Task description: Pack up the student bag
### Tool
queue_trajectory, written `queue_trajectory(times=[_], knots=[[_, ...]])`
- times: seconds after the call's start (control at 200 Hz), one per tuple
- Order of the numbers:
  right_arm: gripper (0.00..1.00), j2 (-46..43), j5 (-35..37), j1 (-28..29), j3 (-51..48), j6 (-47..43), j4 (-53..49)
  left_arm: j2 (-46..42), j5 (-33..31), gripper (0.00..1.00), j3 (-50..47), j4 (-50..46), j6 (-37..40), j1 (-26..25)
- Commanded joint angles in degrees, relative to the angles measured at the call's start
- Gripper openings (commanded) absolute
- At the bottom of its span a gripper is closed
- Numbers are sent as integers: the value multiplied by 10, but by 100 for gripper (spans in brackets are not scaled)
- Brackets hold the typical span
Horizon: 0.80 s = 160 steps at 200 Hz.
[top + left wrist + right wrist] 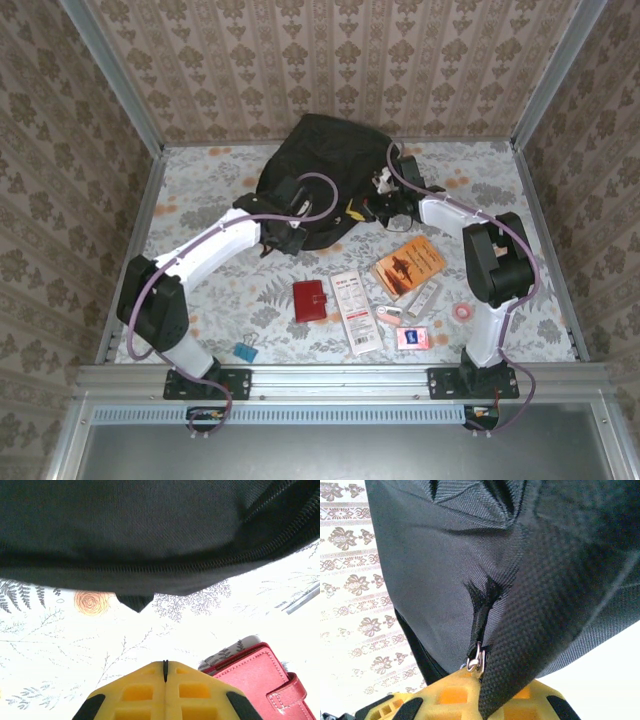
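The student bag (325,160) slumps at the far middle of the table (200,200), its long side slanting from near left to far right. The left gripper (165,666) is closed and empty beside it. The right gripper (482,679) pinches a fold of the bag's fabric (520,630).

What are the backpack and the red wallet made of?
The backpack looks like matte black woven synthetic, probably nylon or polyester: visible weave, stitched zipper seam. The wallet looks like red leather or imitation, slight sheen: pebbled grain, stitched edge.
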Motion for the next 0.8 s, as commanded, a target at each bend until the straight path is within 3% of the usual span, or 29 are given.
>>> queue_trajectory(times=[0.0, 0.075, 0.235, 0.445, 0.595, 0.795], knots=[[0, -29, -24, 5, -9, -9, 72, -15, 31, 0, 29, -22, -66, 7], [0, -38, -37, 8, -27, -7, 114, -18, 98, 17, 43, -10, -113, 30], [0, -49, -50, 13, -87, 31, 272, -28, 228, 39, 36, 66, -204, 85], [0, -40, 6, 29, -204, 81, 614, 3, 321, 43, 37, 132, -275, 124], [0, -25, 9, 47, -206, 73, 672, 25, 358, 45, 33, 175, -328, 124], [0, -32, 9, 67, -206, 38, 656, 56, 311, 45, 44, 115, -333, 124]])
